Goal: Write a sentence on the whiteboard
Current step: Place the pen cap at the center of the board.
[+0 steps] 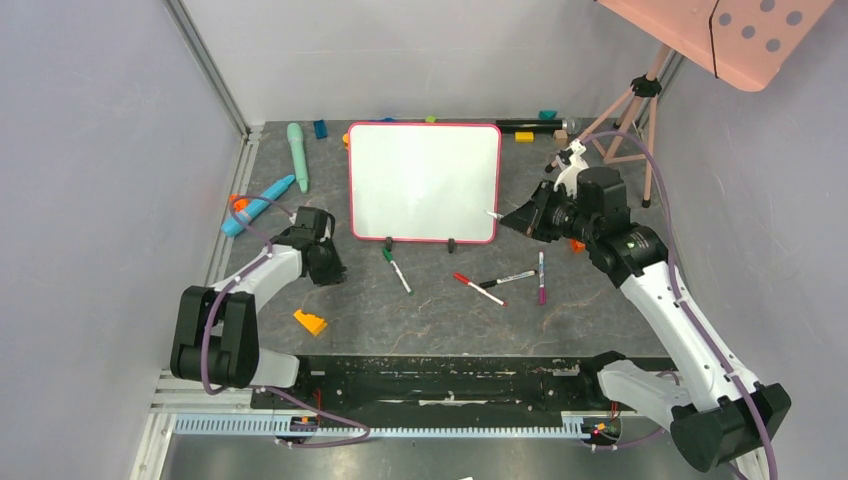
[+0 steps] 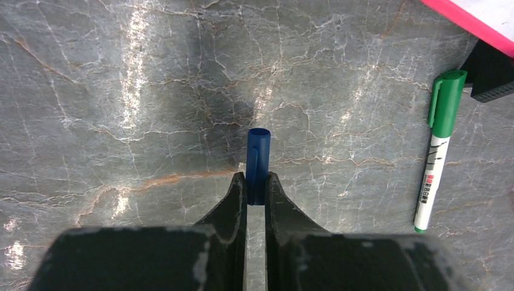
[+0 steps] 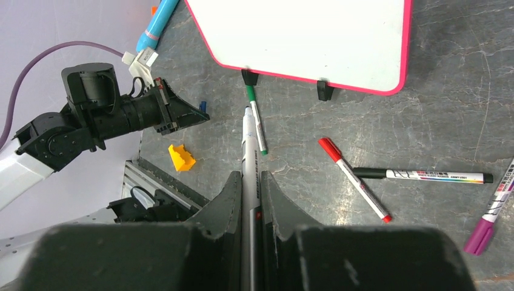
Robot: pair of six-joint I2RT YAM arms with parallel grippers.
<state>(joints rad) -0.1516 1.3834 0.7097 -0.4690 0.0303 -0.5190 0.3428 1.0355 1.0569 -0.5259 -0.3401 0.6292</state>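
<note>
Nearest arms: yellow wedge-shaped block on grey marbled counter. Next, loose white markers: red-capped marker, black-capped marker, purple-capped marker, green-capped marker. Left pincer pinching small dark-blue pen cap. Right pincer clamped on uncapped white marker, just beside right edge of large white pink-framed whiteboard, mid-counter, farther back.

A green marker, red marker, black marker and purple marker lie mid-frame; an orange block sits lower left.
</note>
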